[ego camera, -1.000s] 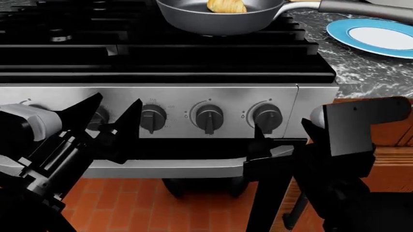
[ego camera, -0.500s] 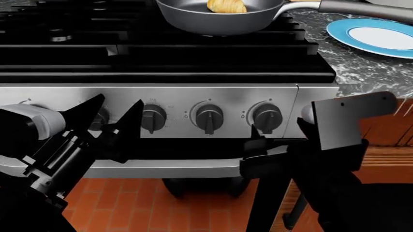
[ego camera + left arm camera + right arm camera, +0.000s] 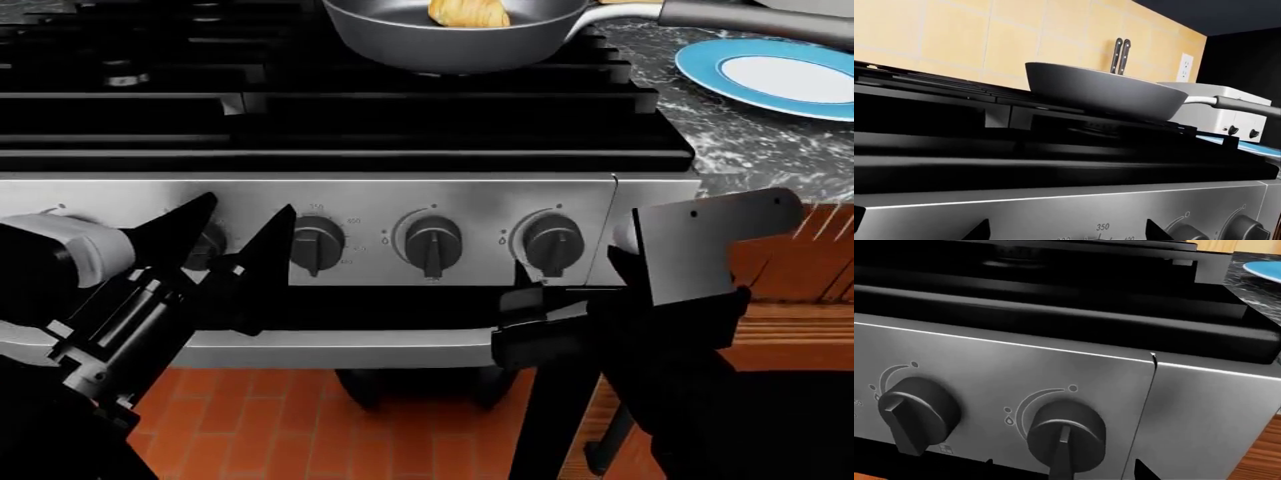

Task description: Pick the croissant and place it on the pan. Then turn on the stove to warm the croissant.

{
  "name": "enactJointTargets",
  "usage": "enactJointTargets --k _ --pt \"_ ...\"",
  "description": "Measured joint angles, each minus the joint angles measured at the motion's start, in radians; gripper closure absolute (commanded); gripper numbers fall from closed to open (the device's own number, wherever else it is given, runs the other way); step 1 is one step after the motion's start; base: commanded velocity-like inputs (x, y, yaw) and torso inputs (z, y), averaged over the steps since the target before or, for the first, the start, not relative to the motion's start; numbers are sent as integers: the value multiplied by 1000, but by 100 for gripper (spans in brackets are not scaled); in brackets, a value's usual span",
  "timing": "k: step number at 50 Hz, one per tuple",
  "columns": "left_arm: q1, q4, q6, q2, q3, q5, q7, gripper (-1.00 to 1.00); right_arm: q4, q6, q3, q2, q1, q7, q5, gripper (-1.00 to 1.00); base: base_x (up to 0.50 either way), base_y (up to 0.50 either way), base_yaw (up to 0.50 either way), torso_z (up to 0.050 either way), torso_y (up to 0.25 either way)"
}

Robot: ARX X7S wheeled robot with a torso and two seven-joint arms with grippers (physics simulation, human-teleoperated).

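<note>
The croissant (image 3: 467, 10) lies in the dark grey pan (image 3: 454, 38) on the stove's (image 3: 334, 195) back right grate. The pan also shows in the left wrist view (image 3: 1101, 92). My left gripper (image 3: 227, 238) is open and empty in front of the stove's front panel, near a left knob. My right gripper (image 3: 567, 283) is open and empty just below and in front of the rightmost knob (image 3: 551, 243). In the right wrist view that knob (image 3: 1066, 432) stands between my two fingertips (image 3: 1141, 470), not touched.
Two more knobs (image 3: 433, 243) (image 3: 316, 245) sit on the panel above the oven handle (image 3: 360, 348). A blue-rimmed white plate (image 3: 774, 75) lies on the marble counter to the right. A white toaster (image 3: 1231, 107) stands behind it. The floor is brick.
My right arm has shifted a little to the left, nearer the rightmost knob. The left arm, pan and croissant have not moved.
</note>
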Motion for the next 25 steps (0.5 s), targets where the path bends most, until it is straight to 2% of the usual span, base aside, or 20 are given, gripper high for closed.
enactJointTargets --k 11,12,25 --pt "0 -5 5 0 1 4 7 -100 9 3 -7 -6 6 -3 1 -100 0 0 0 0 0" --pt "0 -5 6 0 1 4 8 -100 10 4 -8 -6 7 -3 1 100 0 0 0 0 0" --pt "-2 -10 9 0 3 7 12 -100 17 7 -12 -9 13 -4 0 100 0 0 0 0 0"
